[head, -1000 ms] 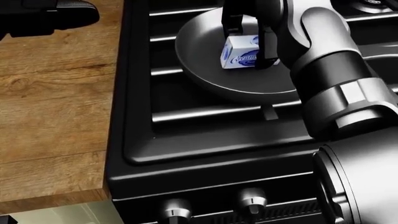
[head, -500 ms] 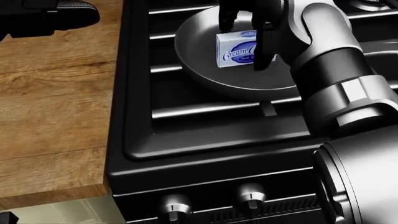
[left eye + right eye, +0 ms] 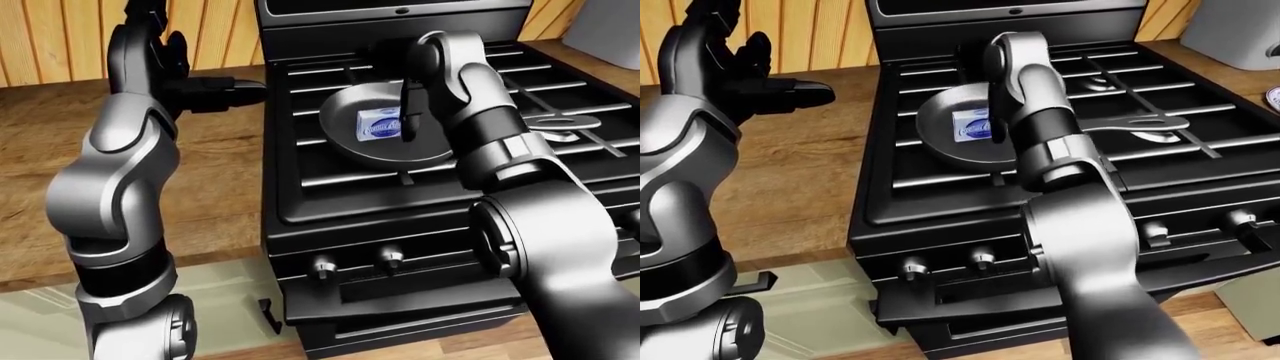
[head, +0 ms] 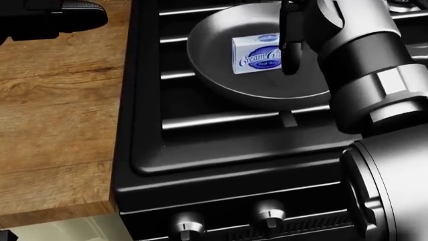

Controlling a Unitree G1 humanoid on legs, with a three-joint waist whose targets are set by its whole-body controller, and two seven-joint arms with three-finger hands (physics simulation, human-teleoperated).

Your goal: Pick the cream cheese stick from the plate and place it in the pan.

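The cream cheese stick (image 4: 256, 53), a white box with blue lettering, lies flat inside the dark grey pan (image 4: 212, 75) on the black stove's left burner. My right hand (image 4: 289, 47) hangs just above the box's right end. It is open, and one dark finger (image 3: 408, 120) points down beside the box without gripping it. My left hand (image 3: 215, 93) is raised over the wooden counter, left of the stove, open and holding nothing. The plate itself does not show clearly in any view.
The pan's handle (image 3: 1140, 124) runs right across the stove grates (image 3: 1110, 82). Wooden counter (image 4: 60, 115) lies left of the stove, and knobs (image 4: 269, 215) line its lower face. A pale appliance (image 3: 1238, 34) stands at the top right. My right forearm (image 4: 371, 70) covers the pan's right side.
The box was tilted between my right fingers, and now it rests flat in the pan. The fingers have let go and the right hand still hangs beside the box.
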